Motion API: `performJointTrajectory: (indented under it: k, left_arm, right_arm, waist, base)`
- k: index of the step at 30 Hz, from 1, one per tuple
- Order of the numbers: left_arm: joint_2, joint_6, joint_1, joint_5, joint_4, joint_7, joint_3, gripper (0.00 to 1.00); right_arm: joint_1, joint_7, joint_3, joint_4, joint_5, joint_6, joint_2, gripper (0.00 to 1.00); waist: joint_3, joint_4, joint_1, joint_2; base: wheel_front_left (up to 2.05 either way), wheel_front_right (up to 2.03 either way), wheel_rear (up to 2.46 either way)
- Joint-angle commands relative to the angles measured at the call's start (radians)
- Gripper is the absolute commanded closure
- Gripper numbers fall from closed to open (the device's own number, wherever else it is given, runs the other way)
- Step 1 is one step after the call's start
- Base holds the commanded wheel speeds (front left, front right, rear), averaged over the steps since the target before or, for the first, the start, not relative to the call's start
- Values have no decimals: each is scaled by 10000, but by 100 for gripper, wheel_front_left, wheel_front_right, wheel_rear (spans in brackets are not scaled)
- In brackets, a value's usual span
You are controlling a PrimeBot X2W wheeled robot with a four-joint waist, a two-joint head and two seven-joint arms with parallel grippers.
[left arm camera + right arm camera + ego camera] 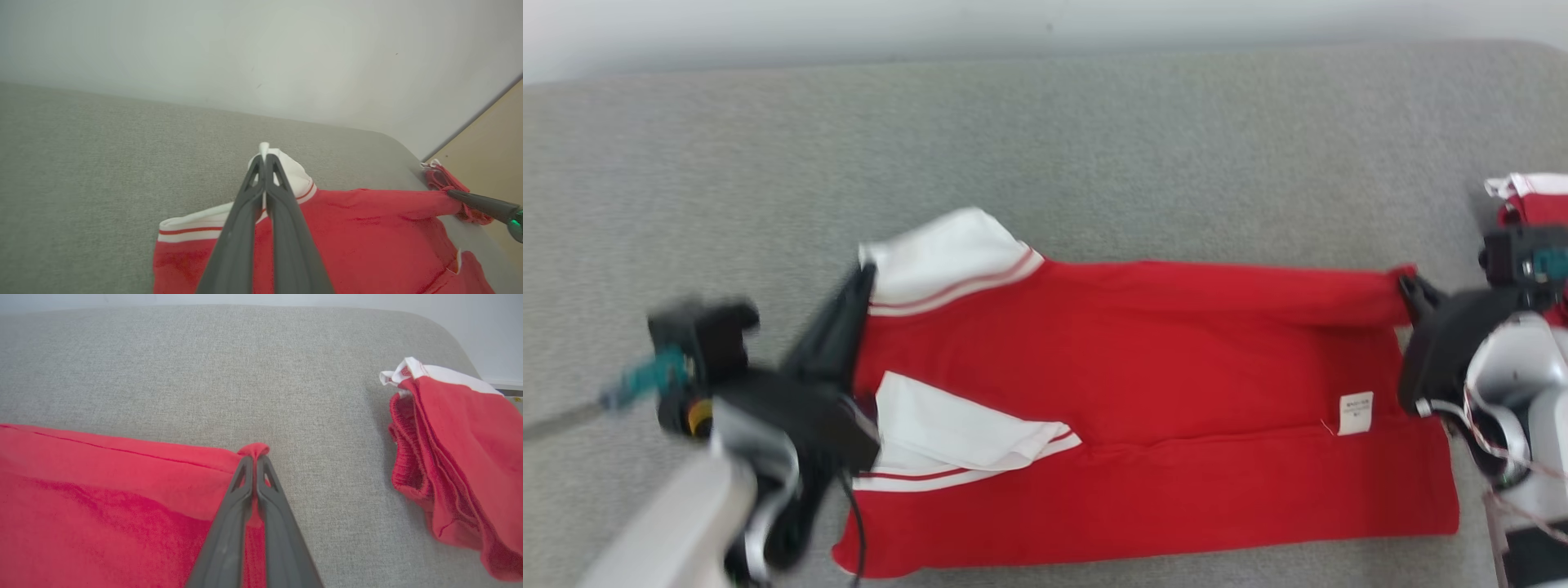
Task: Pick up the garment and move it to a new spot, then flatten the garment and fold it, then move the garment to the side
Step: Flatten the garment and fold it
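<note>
Garment (1143, 392) — in left claw (866, 276), right claw (1409, 287)

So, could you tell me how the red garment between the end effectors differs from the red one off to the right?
The spread garment lies stretched flat; the side garment sits in a folded stack. The spread garment is pinched at both ends by the left end effector and right end effector; the side garment lies free. Both are red with white trim.

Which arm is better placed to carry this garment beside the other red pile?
Probably right: the right gripper pinches the garment at the corner nearest that pile; the left gripper holds the white sleeve, farther away.
</note>
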Motion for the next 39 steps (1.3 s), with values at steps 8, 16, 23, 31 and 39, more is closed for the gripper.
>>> performJointTrajectory:
  k: [8,16,23,31,39]
  left_arm:
    - [407,1072,2685,-759,-2368,-54,73,100]
    - [360,1487,4036,-1221,-3216,-339,150,100]
    - [143,1571,4590,-1452,-3121,-479,23,100]
    - [-13,1595,5063,-1695,-2601,-594,-6,100]
    - [-87,1628,5253,-1499,-1950,-527,-347,69]
  right_arm:
    - [1439,-68,-450,-373,193,-27,-31,100]
    - [2031,118,-795,-520,223,-27,-9,100]
    - [2478,251,-1076,-947,214,-27,104,100]
    - [3005,355,-1145,-1262,114,-27,237,100]
    - [3351,351,-1283,-1211,-141,-27,369,0]
  waist:
    - [-607,615,1,0]
    - [-786,718,1,0]
    - [-836,729,1,0]
    - [-913,649,1,0]
    - [-1007,650,1,0]
  base:
    - [0,0,0]
    - [0,0,0]
    - [0,0,0]
    - [0,0,0]
    - [0,0,0]
